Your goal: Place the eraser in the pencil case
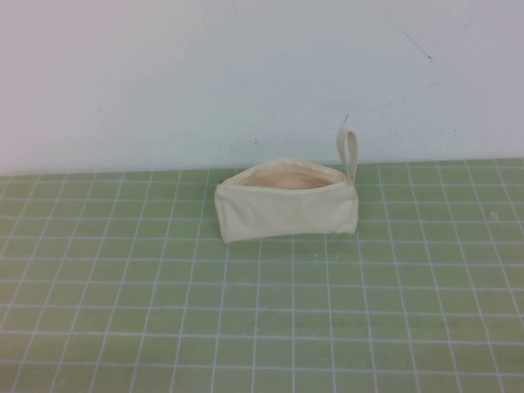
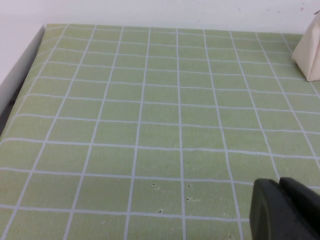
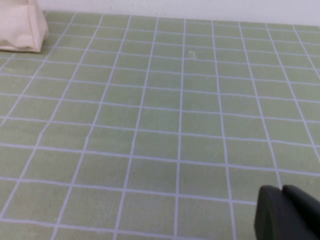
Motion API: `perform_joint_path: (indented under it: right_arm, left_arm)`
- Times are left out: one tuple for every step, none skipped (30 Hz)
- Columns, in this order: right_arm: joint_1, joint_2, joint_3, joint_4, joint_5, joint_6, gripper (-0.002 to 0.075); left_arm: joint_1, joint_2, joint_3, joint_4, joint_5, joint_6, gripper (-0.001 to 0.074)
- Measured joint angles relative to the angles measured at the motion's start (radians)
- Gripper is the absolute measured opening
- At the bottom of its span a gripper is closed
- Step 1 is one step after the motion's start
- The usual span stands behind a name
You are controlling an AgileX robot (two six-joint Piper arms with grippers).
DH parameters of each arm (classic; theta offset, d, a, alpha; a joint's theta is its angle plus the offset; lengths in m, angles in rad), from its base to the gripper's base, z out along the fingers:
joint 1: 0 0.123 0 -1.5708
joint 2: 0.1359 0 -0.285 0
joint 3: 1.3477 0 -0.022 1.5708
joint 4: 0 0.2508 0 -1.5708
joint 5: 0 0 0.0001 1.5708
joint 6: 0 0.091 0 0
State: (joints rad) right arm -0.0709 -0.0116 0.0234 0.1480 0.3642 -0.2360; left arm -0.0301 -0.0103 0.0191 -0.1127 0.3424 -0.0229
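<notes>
The cream-white pencil case (image 1: pixel 286 205) stands on the green grid mat near the back wall, its zip mouth open and its beige lining showing; its loop strap (image 1: pixel 350 154) sticks up at its right end. One corner of it shows in the left wrist view (image 2: pixel 310 50) and in the right wrist view (image 3: pixel 22 27). The eraser is not in view. My left gripper (image 2: pixel 282 192) is shut and empty over the mat, well short of the pouch. My right gripper (image 3: pixel 281 195) is shut and empty over the mat. Neither arm shows in the high view.
The green grid mat (image 1: pixel 262 311) covers the table up to the white back wall (image 1: pixel 246 74). The mat's left edge meets a white side wall in the left wrist view (image 2: pixel 20 65).
</notes>
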Motion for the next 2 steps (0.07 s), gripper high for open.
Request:
perform_joint_path:
  right_arm:
    - [0.000, 0.000, 0.000, 0.000, 0.000, 0.000, -0.0001]
    - [0.000, 0.000, 0.000, 0.000, 0.000, 0.000, -0.0001]
  left_arm:
    - [0.000, 0.000, 0.000, 0.000, 0.000, 0.000, -0.0001]
    - [0.000, 0.000, 0.000, 0.000, 0.000, 0.000, -0.0001]
